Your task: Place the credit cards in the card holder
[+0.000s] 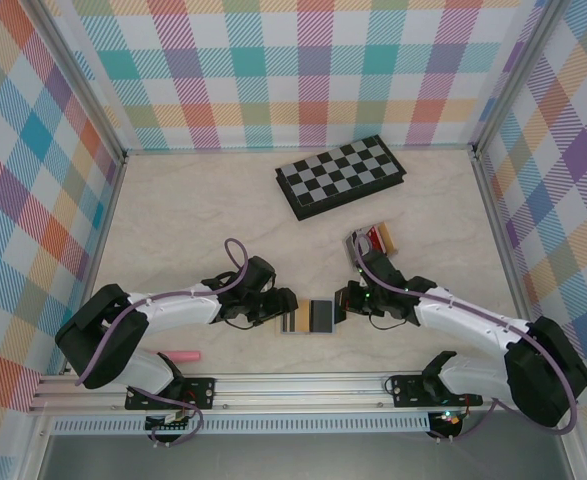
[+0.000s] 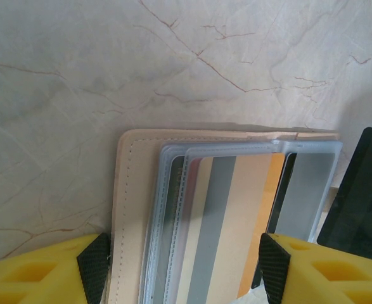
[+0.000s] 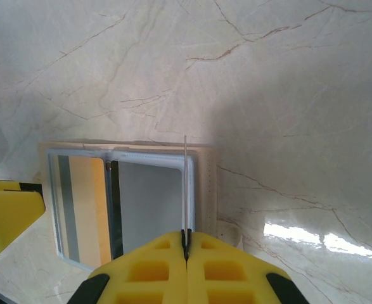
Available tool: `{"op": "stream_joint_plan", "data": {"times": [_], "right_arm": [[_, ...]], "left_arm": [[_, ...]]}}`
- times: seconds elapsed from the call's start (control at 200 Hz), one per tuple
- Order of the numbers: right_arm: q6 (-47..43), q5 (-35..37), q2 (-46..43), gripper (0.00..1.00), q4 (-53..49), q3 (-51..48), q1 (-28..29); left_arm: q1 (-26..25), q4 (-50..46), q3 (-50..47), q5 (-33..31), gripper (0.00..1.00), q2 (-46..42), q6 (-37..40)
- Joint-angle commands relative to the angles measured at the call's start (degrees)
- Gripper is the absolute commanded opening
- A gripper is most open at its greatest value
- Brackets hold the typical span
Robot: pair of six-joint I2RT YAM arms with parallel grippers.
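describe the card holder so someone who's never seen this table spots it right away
From the chessboard at the far side, come toward the near edge, to the gap between the left fingers and right fingers. The card holder lies open there: a tan square with grey pockets, one holding a striped card, unlike the pink pen further left.

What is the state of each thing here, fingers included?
Holder: open flat, striped card in one pocket.
Held card: upright on edge, at the empty pocket.
Left fingers: open, at the holder.
Right fingers: shut on the held card.
Card stack: outside the holder, red on top.
Chessboard: folded shut.
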Motion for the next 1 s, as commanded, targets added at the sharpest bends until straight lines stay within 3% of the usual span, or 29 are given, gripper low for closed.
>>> {"op": "stream_joint_plan", "data": {"times": [0.0,0.77,1.0], "right_arm": [[0.11,0.3,1.25,0.04,1.07,-1.26,0.51],[4.29,-6.44,-1.54,0.05,11.43,-3.97,0.61],[0.87,1.09,-4.87,0.05,1.56,-2.7,0.61]], "left_arm": [[-1.37,2.16,-0.03,0.46,0.66,1.12,-0.53],[-1.53,3.73,-0.29,1.06,0.64,1.85,-1.01],[-1.51,3.58,-0.57,0.92,0.63,1.37,-0.97]]}}
